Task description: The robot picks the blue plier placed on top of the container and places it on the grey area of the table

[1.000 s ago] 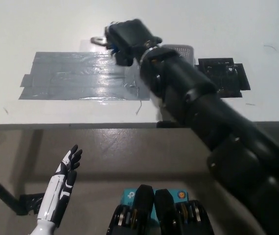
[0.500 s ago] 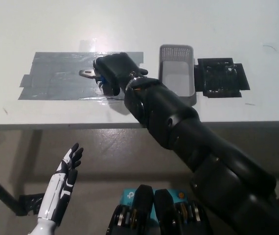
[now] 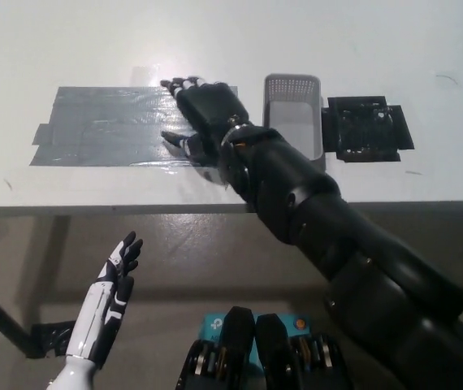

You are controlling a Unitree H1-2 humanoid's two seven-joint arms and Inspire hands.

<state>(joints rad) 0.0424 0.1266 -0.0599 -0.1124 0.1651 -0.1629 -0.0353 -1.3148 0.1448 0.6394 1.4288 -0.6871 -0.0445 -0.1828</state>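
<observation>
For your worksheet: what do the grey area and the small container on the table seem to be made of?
Grey area: probably strips of glossy duct tape; overlapping bands, ragged ends and glare show. Container: likely moulded plastic, light grey and matte, with a perforated rim.

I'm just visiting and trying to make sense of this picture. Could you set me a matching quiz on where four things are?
Things:
1. white left hand
2. black right hand
3. container
4. black square

Places:
A. farthest right on the table
B. over the right end of the grey area, fingers spread
C. low at the left, below the table's front edge
D. between the grey area and the black square

Pairs: 1-C, 2-B, 3-D, 4-A
</observation>
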